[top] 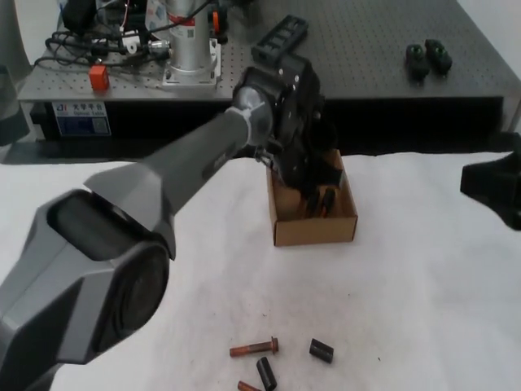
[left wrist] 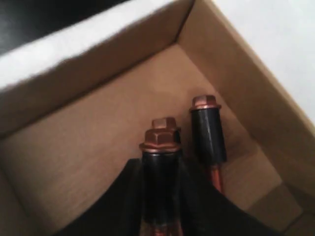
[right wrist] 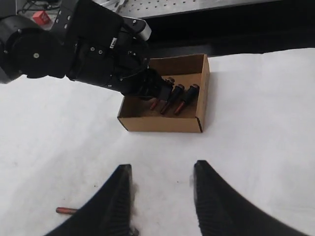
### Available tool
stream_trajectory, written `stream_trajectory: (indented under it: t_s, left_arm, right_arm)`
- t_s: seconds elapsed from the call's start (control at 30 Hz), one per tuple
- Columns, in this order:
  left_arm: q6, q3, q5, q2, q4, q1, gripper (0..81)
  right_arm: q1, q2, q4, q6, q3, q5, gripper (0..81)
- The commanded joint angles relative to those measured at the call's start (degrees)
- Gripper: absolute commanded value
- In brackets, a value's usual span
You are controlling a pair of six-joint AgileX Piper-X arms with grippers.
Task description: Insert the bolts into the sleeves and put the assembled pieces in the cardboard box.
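The cardboard box (top: pixel 313 230) stands mid-bench on the white cloth. My left gripper (left wrist: pixel 161 169) is inside the box (left wrist: pixel 74 83), shut on an assembled piece (left wrist: pixel 160 147), a copper bolt in a black sleeve. A second assembled piece (left wrist: pixel 207 130) lies beside it, and a third bolt head (left wrist: pixel 165 123) shows just behind. In the right wrist view the left gripper (right wrist: pixel 165 91) sits over the box (right wrist: pixel 162 123) with pieces (right wrist: pixel 186 98) on the floor. My right gripper (right wrist: pixel 160 196) hangs open over bare cloth, well short of the box.
Near the front edge lie a loose bolt (top: pixel 254 348), two black sleeves (top: pixel 321 350) (top: pixel 266 373) and another bolt's end (top: pixel 248 386). The right arm (top: pixel 492 191) sits at the right edge. A raised perforated bench with equipment (top: pixel 191 49) runs behind the box.
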Motion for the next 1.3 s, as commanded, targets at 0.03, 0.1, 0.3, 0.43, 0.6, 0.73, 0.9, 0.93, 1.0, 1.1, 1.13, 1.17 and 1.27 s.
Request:
stream_trajectory:
  t_s: [0.03, 0.1, 0.3, 0.43, 0.6, 0.73, 0.9, 0.93, 1.0, 1.1, 1.13, 1.17, 1.27]
  left_arm:
    - [0.4, -1.4, 0.3, -1.2, 0.4, 0.2, 28.3]
    - [0.4, -1.4, 0.1, -3.3, 2.0, 0.2, 37.8]
    - [5.4, 1.3, -9.6, -13.9, 13.2, 2.0, 28.2]
    - [5.5, 10.9, -9.7, -20.7, 15.3, 4.7, 24.6]
    - [5.9, 32.8, -9.7, -32.8, 9.4, 6.7, 24.6]
    - [5.9, 47.2, -9.7, -42.0, 1.6, 6.9, 24.6]
    - [7.7, 58.8, -9.7, -51.1, -1.1, 6.9, 24.6]
    - [8.1, 60.2, -9.7, -52.3, -1.0, 6.9, 24.6]
    - [8.7, 62.2, -9.7, -53.9, -1.0, 6.9, 24.6]
    - [10.1, 64.1, -9.7, -55.1, -1.0, 6.9, 24.6]
    - [10.8, 64.5, -9.7, -55.2, -1.0, 6.9, 24.6]
    - [11.3, 64.8, -9.7, -55.1, -1.0, 6.9, 24.6]
    - [13.4, 65.4, -9.6, -55.0, -0.9, 6.9, 24.6]
  right_arm:
    - [-0.6, -1.1, -0.9, 0.6, -0.5, -0.2, 30.9]
    - [0.1, 0.9, 1.5, -1.9, -0.6, -0.1, 30.9]
    - [7.7, 13.0, 3.0, -7.8, -0.7, 1.7, 30.9]
    - [14.7, 25.3, 2.7, -12.3, -2.3, 5.3, 30.9]
    - [20.2, 38.3, 1.1, -14.9, -6.1, 8.8, 30.9]
    - [23.5, 45.6, -0.5, -16.4, -10.1, 8.8, 30.9]
    - [26.9, 50.6, -1.5, -19.0, -13.7, 10.5, 30.9]
    - [27.2, 51.3, -1.3, -20.1, -14.2, 11.7, 30.9]
    - [27.9, 53.0, -1.1, -21.9, -15.1, 13.5, 30.9]
    - [28.4, 55.2, -1.0, -22.8, -16.2, 14.0, 30.8]
    - [28.4, 55.7, -0.7, -23.1, -16.3, 14.5, 30.5]
    - [28.5, 56.3, 0.1, -23.3, -16.7, 15.2, 30.5]
    - [28.6, 57.4, 2.1, -24.0, -17.0, 17.0, 30.5]
